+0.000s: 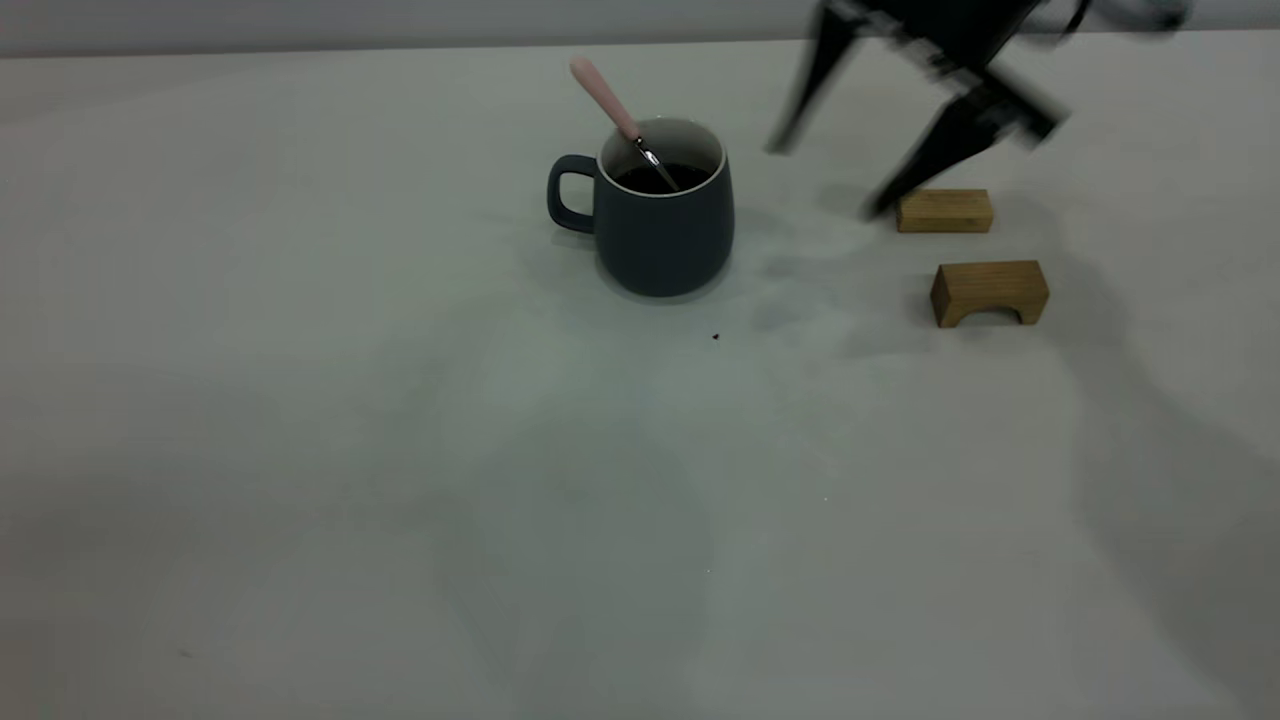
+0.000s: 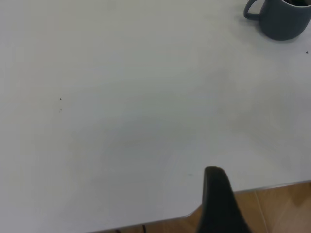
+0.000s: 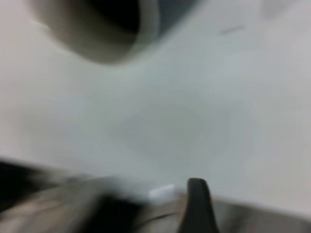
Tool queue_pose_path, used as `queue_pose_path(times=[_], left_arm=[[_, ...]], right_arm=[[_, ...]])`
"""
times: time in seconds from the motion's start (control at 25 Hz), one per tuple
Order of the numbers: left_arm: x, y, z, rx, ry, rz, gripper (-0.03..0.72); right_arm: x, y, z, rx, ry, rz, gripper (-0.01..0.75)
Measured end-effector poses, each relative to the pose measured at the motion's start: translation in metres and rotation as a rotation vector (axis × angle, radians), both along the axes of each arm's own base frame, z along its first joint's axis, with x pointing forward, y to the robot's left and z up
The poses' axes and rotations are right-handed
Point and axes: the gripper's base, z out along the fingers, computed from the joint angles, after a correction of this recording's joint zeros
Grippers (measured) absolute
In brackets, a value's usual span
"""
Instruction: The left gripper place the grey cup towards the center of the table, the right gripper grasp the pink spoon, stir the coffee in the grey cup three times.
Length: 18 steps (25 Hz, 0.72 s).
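Jaws of the right gripper [image 1: 820,180]: spread wide, holding nothing, raised above the bench [image 1: 400,450] to the right of the grey cup [image 1: 660,215], one finger tip just beside the flat wooden block [image 1: 945,211]. The fingers are smeared in outline, so their exact pose is uncertain; the arm's upper part is cut off at the exterior view's top edge.

Left gripper [image 2: 221,204]: one dark finger shows in its own wrist view, near the bench edge and well apart from the cup. Whether its jaws are parted cannot be told. It does not appear in the exterior view.

Grey cup: upright near the bench centre, handle toward the left arm's side, likely to leave the rim clear for the right arm.

Pink spoon [image 1: 610,100]: bowl sunk in the coffee [image 1: 665,180], handle leaning out over the rim toward the left arm's side, free of any grip. Judged: the spoon rests in the cup unattended, and how much stirring is done cannot be read here.

Arched wooden block [image 1: 990,293]: near the flat block, right of the cup.

Right wrist view: part of the cup, the bench and its edge, and one dark finger, mostly blurred.
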Motion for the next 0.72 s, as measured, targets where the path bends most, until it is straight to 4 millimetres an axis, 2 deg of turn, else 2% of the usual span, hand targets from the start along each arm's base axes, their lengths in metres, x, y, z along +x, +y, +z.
queue_pose_path(times=[0.08,0.24,0.36,0.48,0.64,0.72], left_arm=[[0.0,0.0,0.0,0.0,0.0,0.0,0.519],[0.0,0.0,0.0,0.0,0.0,0.0,0.519],[0.0,0.0,0.0,0.0,0.0,0.0,0.519],[0.0,0.0,0.0,0.0,0.0,0.0,0.519],[0.0,0.0,0.0,0.0,0.0,0.0,0.519],[0.0,0.0,0.0,0.0,0.0,0.0,0.519]], right_arm=[[-0.002,-0.014,0.03,-0.15,-0.107,0.108,0.544],[-0.013,-0.034,0.115,-0.358,-0.338,0.211,0.426],[-0.034,-0.048,0.182,-0.464,-0.505,0.239,0.336],[-0.064,-0.059,0.241,-0.518,-0.649,0.217,0.256],[-0.118,-0.069,0.291,-0.521,-0.77,0.194,0.189],[-0.15,-0.075,0.303,-0.522,-0.804,0.192,0.181]])
